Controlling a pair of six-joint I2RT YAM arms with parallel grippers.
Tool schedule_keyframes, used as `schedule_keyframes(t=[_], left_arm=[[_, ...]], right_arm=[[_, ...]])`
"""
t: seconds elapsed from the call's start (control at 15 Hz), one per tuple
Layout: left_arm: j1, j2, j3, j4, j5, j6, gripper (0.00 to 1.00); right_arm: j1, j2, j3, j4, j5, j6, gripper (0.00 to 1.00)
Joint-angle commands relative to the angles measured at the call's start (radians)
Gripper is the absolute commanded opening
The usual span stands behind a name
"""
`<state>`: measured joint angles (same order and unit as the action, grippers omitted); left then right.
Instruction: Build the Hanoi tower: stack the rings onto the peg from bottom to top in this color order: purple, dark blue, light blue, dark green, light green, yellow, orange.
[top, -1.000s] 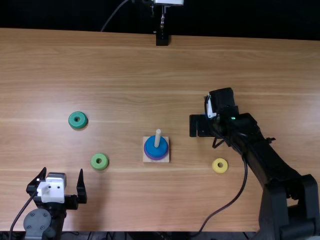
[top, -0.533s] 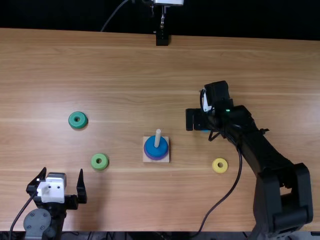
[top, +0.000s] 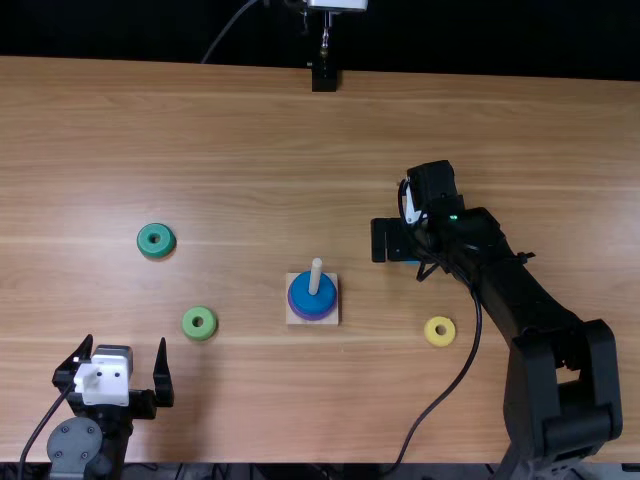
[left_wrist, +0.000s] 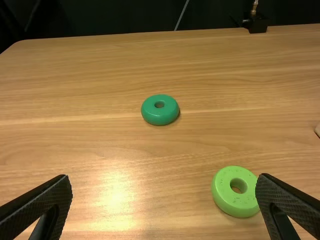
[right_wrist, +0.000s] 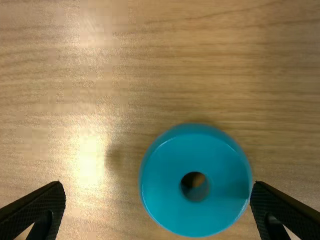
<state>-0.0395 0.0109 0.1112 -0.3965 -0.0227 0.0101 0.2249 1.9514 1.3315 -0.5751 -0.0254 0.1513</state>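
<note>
Fingers of the right tool (top: 393, 240) stand spread low over the counter (top: 250, 150), the light blue ring (right_wrist: 165, 185) flat between them in the right wrist view, nearer one finger; whether they touch is hard to tell. From above, that arm hides all but a blue sliver of it. Nearby, toward the near edge, lies the yellow ring (top: 430, 332). Near the middle, the peg (top: 316, 272) rises from its square base (top: 332, 320), the dark blue ring (top: 303, 292) around it and covering most of the purple ring (top: 313, 318) below. Farther left lie the light green ring (top: 199, 333) and, beyond it, the dark green ring (top: 146, 246). The left tool (top: 125, 348) is spread wide too, its arm cut off by the top view's bottom edge.
</note>
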Motion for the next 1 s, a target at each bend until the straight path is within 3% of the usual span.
schedule_keyframes(t=[0.0, 0.27, 0.87, 0.93], left_arm=[[-0.002, -0.011, -0.111, -0.051, -0.009, -0.008, 1.0], [-0.002, -0.011, -0.111, -0.051, -0.009, -0.008, 1.0], [-0.002, -0.011, -0.111, -0.051, -0.009, -0.008, 1.0], [-0.002, -0.011, -0.111, -0.051, -0.009, -0.008, 1.0]], right_arm=[[-0.025, 0.024, 0.038, -0.006, 0.014, -0.019, 1.0], [-0.052, 0.03, 0.04, -0.006, 0.014, -0.03, 1.0], [-0.05, 0.089, 0.057, -0.006, 0.016, -0.024, 1.0], [-0.05, 0.09, 0.061, -0.006, 0.016, -0.024, 0.82]])
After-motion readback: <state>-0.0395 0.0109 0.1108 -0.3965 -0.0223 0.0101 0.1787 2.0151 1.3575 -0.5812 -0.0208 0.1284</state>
